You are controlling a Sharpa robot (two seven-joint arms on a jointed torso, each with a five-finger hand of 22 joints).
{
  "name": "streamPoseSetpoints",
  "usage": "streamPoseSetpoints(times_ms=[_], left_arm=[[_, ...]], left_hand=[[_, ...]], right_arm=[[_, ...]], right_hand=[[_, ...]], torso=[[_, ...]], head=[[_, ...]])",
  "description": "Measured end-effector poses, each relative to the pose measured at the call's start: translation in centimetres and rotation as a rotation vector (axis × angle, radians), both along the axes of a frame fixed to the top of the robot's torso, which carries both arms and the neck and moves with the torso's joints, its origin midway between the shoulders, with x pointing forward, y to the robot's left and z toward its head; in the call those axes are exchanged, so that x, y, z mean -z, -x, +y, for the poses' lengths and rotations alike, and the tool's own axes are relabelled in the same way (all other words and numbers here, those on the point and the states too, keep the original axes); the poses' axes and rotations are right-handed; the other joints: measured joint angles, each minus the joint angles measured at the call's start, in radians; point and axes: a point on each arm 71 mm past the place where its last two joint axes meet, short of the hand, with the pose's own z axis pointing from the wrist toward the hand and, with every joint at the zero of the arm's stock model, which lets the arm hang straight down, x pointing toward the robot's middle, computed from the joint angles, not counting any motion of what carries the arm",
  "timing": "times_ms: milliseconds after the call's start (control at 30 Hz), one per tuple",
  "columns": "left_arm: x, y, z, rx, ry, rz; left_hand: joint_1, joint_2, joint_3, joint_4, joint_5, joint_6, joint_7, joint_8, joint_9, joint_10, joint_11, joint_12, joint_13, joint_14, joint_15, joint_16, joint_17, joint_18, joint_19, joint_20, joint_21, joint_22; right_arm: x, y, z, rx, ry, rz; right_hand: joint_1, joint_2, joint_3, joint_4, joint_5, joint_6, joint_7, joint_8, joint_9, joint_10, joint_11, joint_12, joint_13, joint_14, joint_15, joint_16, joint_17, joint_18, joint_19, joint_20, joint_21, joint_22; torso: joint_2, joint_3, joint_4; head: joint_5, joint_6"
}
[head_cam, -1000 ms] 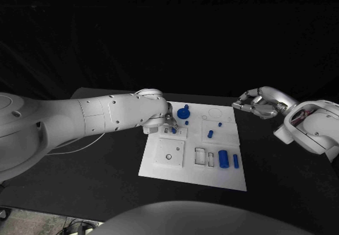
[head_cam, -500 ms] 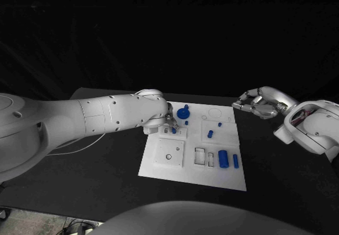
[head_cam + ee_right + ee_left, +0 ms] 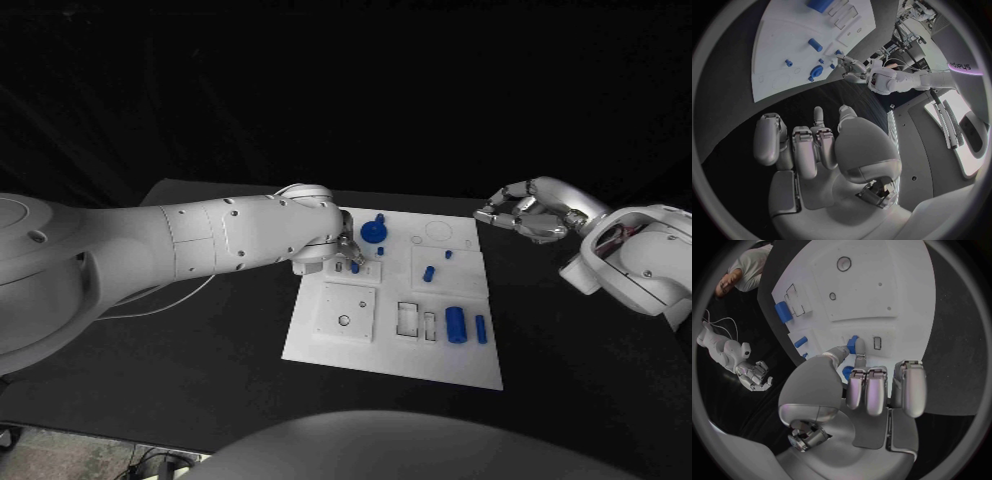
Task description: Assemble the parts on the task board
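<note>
Flat white task board, centre frame: smooth, matt, plastic-looking. Small blue parts: smooth plastic, slight sheen. Black table: matt, no glare. Left hand and right hand: silver segments, satin metallic finish; white arm shells glossy.

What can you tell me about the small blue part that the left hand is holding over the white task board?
The small blue part is a short, rounded peg that looks like smooth plastic. The left hand pinches it between its thumb and a fingertip, with the other fingers curled alongside. It is held over the white task board, next to a small rectangular outline, near the board's left edge in the head view. Whether its tip touches the board cannot be told; part of it is hidden by the fingers.
</note>
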Motion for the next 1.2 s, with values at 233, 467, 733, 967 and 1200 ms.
streamPoseSetpoints(times_ms=[233, 467, 733, 967, 1200], left_arm=[[0.0, 0.0, -0.1, 0.009, -0.004, -0.009], [0.0, 0.2, 0.0, 0.015, 0.000, -0.021], [0.0, 1.2, 0.1, 0.024, 0.019, -0.033], [0.0, 2.5, -0.3, 0.045, 0.039, -0.055], [-0.5, 2.9, 0.0, 0.042, 0.048, -0.119]], left_hand=[[0.000, 0.000, 0.000, 0.000, -0.001, -0.001, 0.002, 0.000, 0.000, 0.000, 0.000, 0.000, 0.000, 0.000, 0.000, 0.000, 0.000, 0.000, 0.000, 0.000, 0.000, 0.000], [0.000, 0.000, 0.000, 0.000, -0.004, -0.001, 0.002, 0.000, 0.000, -0.002, 0.002, 0.000, 0.000, 0.000, 0.000, 0.000, 0.000, 0.000, 0.000, 0.000, 0.000, 0.000], [0.000, 0.000, 0.000, 0.000, -0.005, -0.001, 0.001, 0.000, 0.004, -0.002, 0.002, 0.000, 0.000, 0.000, 0.000, 0.000, 0.000, 0.000, 0.000, 0.000, 0.000, 0.000], [0.000, 0.000, 0.000, 0.000, 0.002, 0.006, -0.002, 0.003, 0.006, -0.002, 0.002, 0.000, 0.000, 0.000, 0.000, 0.000, 0.000, 0.000, 0.000, 0.000, 0.000, 0.000], [0.000, 0.000, 0.003, 0.003, 0.003, 0.006, -0.002, 0.004, 0.008, -0.002, 0.002, 0.000, 0.000, 0.000, 0.000, 0.000, 0.000, 0.000, 0.000, 0.000, 0.000, 0.000]], right_arm=[[0.2, 0.1, 0.0, 0.000, 0.000, 0.004], [0.3, 0.1, 0.0, 0.000, 0.000, 0.006], [0.4, 0.2, -0.2, 0.004, 0.000, 0.008], [0.5, 0.2, -0.3, 0.004, 0.000, 0.009], [0.7, 0.3, -0.4, 0.007, 0.000, 0.012]], right_hand=[[0.000, 0.000, 0.000, 0.000, 0.000, 0.000, 0.000, -0.004, -0.001, 0.000, 0.000, 0.000, 0.000, 0.000, 0.000, 0.000, 0.000, 0.000, 0.000, 0.000, 0.000, 0.000], [0.000, 0.000, 0.000, 0.000, 0.000, 0.000, 0.000, -0.004, -0.001, 0.000, 0.000, 0.000, 0.000, 0.000, 0.000, 0.000, 0.000, 0.000, -0.004, -0.004, -0.004, 0.000], [0.005, -0.005, 0.000, 0.000, 0.000, 0.000, 0.000, -0.004, -0.002, 0.000, 0.000, 0.000, 0.000, 0.000, 0.000, 0.000, 0.000, 0.011, -0.011, -0.004, -0.011, 0.000], [0.009, -0.002, -0.003, -0.003, 0.000, 0.000, 0.000, -0.004, -0.002, 0.000, 0.000, 0.000, 0.000, 0.000, 0.000, 0.000, 0.000, 0.016, -0.013, -0.005, -0.016, 0.000], [0.009, -0.001, -0.003, -0.003, 0.000, 0.000, 0.000, -0.004, -0.002, 0.000, 0.000, 0.000, 0.000, 0.000, 0.000, 0.000, 0.001, 0.016, -0.016, -0.002, -0.020, 0.000]], torso=[[0.000, 0.0004, 0.0000], [0.000, 0.0004, 0.0000], [-0.001, 0.0003, 0.0003], [-0.001, 0.0003, 0.0005], [-0.002, 0.0000, 0.0005]], head=[[0.001, 0.000], [-0.003, 0.000], [-0.006, 0.000], [-0.006, 0.000], [-0.006, 0.000]])
